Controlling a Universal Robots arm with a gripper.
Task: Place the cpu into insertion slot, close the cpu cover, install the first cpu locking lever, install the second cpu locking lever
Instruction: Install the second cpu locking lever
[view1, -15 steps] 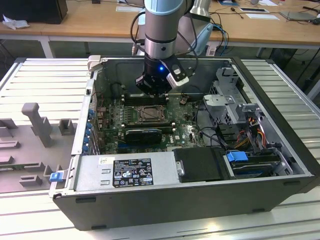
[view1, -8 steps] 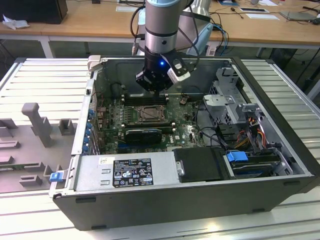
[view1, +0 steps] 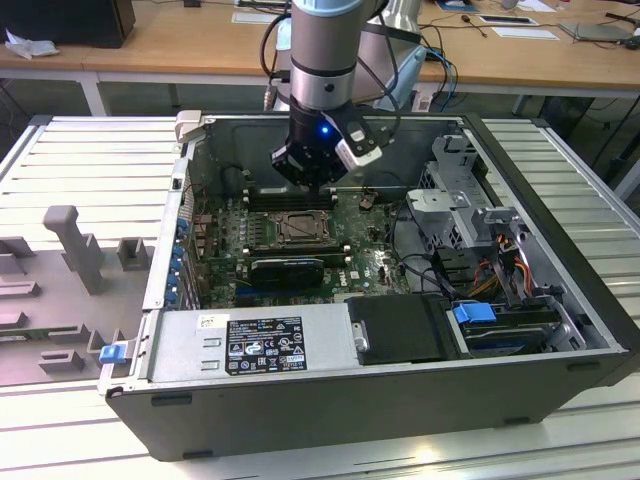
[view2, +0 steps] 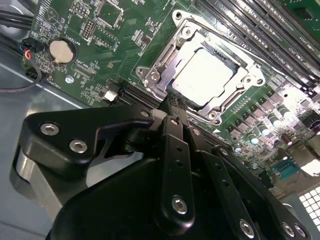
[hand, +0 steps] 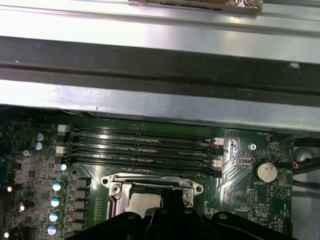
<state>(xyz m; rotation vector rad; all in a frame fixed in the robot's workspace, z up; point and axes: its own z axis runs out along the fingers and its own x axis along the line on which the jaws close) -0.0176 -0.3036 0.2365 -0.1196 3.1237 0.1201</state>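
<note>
Cpu (view2: 207, 75) seated in slot (view2: 235, 107), cover (view2: 167, 62) closed over it. Levers apparently unlatched, view poor. Gripper (view2: 172, 107) fingers together, empty, hovering at cpu's 6 o'clock in second wrist view.

Pale silver-grey cpu (view2: 204, 76) framed by shiny silver cpu cover (view2: 165, 62). Green motherboard (view2: 107, 47) dotted with blue-topped capacitors (hand: 54, 202). Matte black end effector (view2: 174, 107). Dark grey computer case (view1: 330, 395). Light wooden desk (view1: 190, 40).
</note>
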